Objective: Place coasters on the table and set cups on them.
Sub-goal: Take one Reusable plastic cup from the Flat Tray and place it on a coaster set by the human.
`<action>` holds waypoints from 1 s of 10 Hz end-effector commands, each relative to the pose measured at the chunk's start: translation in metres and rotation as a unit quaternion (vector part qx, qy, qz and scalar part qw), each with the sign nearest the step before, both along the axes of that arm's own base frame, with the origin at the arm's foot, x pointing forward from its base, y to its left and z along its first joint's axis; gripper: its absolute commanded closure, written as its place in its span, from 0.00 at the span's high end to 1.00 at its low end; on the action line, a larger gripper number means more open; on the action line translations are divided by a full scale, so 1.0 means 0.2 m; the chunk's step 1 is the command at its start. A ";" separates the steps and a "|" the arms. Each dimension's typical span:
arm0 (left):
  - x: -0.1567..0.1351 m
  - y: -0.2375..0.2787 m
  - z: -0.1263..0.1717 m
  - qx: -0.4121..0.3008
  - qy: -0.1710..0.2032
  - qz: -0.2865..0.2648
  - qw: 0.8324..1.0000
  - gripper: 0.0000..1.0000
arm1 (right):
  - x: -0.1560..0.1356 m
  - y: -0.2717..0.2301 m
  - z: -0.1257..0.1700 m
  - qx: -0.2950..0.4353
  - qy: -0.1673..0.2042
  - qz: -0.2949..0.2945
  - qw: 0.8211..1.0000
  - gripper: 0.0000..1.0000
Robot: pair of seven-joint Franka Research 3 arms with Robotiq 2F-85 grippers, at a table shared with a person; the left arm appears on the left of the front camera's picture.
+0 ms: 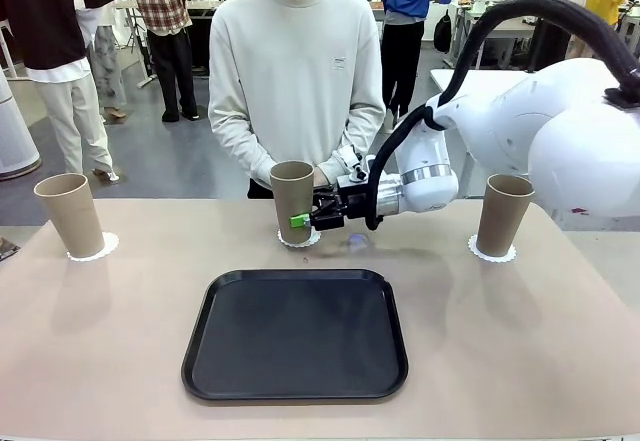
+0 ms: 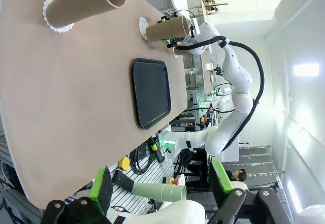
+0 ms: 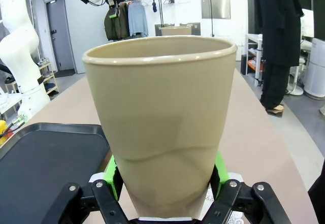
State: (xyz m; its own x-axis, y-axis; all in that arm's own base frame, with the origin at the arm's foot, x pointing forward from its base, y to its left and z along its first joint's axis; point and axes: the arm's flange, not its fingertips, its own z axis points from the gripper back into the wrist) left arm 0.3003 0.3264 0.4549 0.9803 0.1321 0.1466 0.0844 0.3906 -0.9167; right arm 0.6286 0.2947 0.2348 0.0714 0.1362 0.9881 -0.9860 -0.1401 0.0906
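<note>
The middle cup [image 1: 292,199] is clamped by the right pincer [image 1: 306,219] over its coaster [image 1: 300,239]. Release should be made only once the base is seated centrally. The left pincer [image 2: 160,185] is held wide, empty.

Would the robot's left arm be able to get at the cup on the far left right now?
Probably yes. The left gripper is open and holds nothing, and the left cup stands alone on its coaster with bare table around it. The right gripper is busy at the middle cup.
</note>
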 end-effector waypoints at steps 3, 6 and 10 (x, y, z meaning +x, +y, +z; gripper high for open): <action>-0.01 0.00 0.02 -0.002 0.005 0.004 1.000 1.00 | 0.09 0.02 0.01 -0.015 0.010 0.000 1.000 0.81; -0.01 0.00 0.02 -0.002 0.005 0.004 1.000 1.00 | 0.13 0.00 -0.01 -0.018 0.016 -0.011 1.000 0.81; -0.01 0.00 0.02 -0.002 0.005 0.004 1.000 1.00 | 0.17 -0.02 -0.06 -0.022 0.018 -0.022 0.999 0.81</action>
